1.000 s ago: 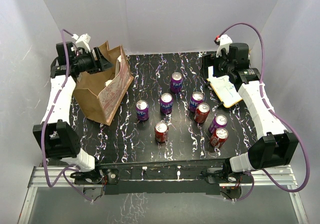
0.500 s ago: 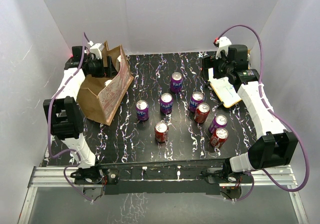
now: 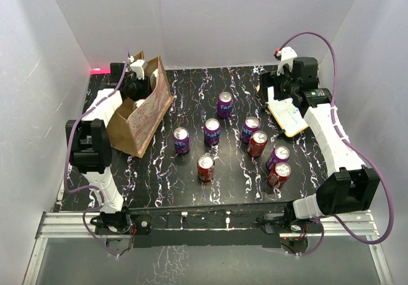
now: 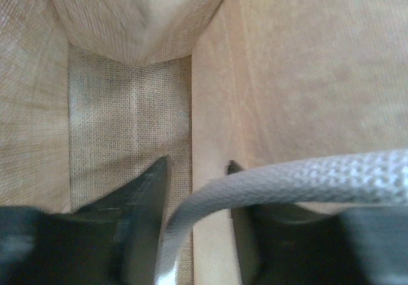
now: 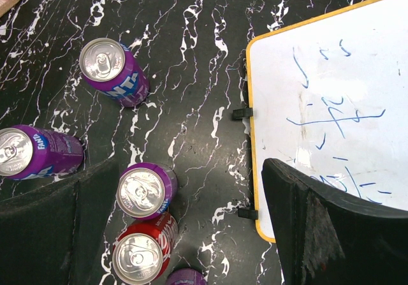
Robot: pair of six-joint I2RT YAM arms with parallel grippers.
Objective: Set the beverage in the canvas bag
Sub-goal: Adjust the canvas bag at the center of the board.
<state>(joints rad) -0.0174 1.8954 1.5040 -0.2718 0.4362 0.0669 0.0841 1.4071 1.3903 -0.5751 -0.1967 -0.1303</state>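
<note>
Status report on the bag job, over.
Left gripper in canvas bag mouth, handle strap between its fingers, grip unclear. Right gripper open, empty, above cans. No can seen in bag. Path to bag looks clear.

The canvas bag [image 3: 137, 114] sits at the left rear of the table [image 3: 159, 184]. Eight cans [image 3: 211, 132] stand right of it, across the centre and right. A whiteboard [image 3: 288, 116] lies at the right rear, behind the rightmost cans.

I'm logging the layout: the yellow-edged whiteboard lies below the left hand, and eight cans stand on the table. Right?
Not quite: the whiteboard lies below the right hand, as the right wrist view shows. The left hand is at the canvas bag. The eight cans do stand on the table.
</note>
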